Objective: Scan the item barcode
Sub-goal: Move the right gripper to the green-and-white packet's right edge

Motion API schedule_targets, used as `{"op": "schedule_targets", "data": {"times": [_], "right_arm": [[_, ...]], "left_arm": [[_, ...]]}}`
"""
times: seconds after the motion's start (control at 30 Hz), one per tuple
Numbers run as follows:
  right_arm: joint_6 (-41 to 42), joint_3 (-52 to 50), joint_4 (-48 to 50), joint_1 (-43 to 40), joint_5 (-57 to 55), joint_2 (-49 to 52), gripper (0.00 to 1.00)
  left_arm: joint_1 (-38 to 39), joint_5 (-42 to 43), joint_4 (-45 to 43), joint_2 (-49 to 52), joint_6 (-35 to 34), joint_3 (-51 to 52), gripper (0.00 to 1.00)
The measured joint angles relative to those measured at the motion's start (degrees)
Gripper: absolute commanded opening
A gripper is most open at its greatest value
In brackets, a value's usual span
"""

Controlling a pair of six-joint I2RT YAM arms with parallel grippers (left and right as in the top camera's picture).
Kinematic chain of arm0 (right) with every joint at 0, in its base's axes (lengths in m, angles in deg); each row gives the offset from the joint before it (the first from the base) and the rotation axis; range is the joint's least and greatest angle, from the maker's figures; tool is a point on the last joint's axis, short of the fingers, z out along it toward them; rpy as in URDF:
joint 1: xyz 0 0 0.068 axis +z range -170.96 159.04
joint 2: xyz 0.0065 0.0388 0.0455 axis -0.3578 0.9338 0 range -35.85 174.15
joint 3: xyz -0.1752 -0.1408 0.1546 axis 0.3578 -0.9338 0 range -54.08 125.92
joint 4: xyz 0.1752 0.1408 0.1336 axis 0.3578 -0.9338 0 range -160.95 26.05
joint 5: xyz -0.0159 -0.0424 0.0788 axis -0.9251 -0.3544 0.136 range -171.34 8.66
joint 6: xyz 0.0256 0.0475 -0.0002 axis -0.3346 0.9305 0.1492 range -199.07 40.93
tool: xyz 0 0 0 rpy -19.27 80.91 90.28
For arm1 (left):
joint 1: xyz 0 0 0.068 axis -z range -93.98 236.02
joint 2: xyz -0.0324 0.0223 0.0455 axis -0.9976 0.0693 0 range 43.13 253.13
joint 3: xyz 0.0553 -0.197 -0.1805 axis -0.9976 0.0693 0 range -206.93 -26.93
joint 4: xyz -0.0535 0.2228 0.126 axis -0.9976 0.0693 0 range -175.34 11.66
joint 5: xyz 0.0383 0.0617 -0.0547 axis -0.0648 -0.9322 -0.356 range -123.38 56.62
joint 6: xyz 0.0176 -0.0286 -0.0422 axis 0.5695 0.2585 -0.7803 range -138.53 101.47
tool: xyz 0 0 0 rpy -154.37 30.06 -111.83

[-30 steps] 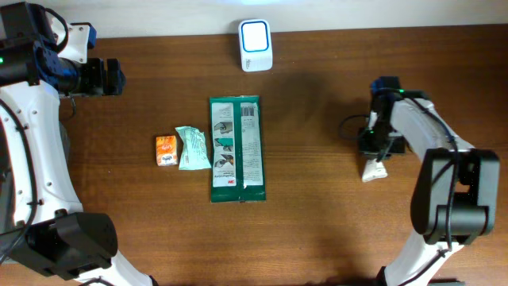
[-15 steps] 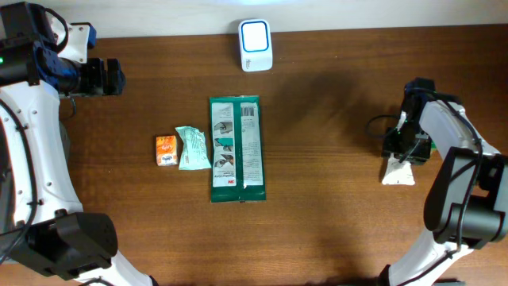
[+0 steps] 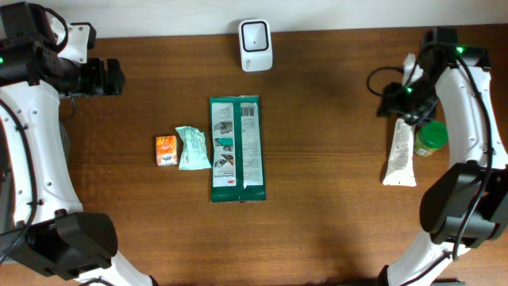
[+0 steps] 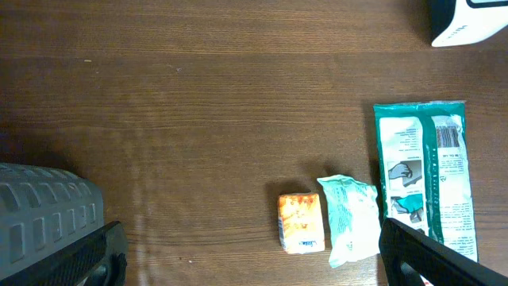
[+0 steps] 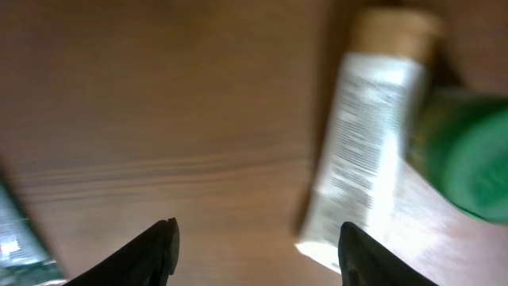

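The white barcode scanner (image 3: 255,45) stands at the back centre of the table, and its corner (image 4: 468,20) shows in the left wrist view. A white tube (image 3: 399,155) lies flat at the right, next to a green-capped bottle (image 3: 432,137). My right gripper (image 3: 391,103) hovers just behind and left of the tube (image 5: 369,135). In the right wrist view this gripper (image 5: 258,254) is open with the near end of the tube showing between its fingers. My left gripper (image 3: 109,77) is at the far back left. It (image 4: 254,262) is wide open and holds nothing.
A long green packet (image 3: 236,148) lies mid-table, with a small mint packet (image 3: 192,148) and an orange box (image 3: 166,149) to its left. All three show in the left wrist view: green packet (image 4: 429,175), mint packet (image 4: 352,218), orange box (image 4: 302,222).
My right gripper carried the white tube rightward, opened and left it lying beside the green-capped bottle. It then pulled back toward the rear of the table. The left arm stayed still.
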Motion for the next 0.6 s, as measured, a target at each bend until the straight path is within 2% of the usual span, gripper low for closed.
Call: {"op": "schedule_targets", "data": {"times": [0.27, 0.5, 0.6], "right_arm": [[0.3, 0.3, 5.4, 10.3, 15.3, 0.0, 0.63], [4.9, -3.5, 15.3, 21.9, 19.1, 3.9, 0.63], [7.3, -5.4, 19.3, 24.2, 19.6, 6.1, 0.63]], "left_arm": [[0.0, 0.0, 0.0, 0.0, 0.0, 0.0, 0.99], [0.0, 0.0, 0.0, 0.0, 0.0, 0.0, 0.99], [0.0, 0.0, 0.0, 0.0, 0.0, 0.0, 0.99]]}}
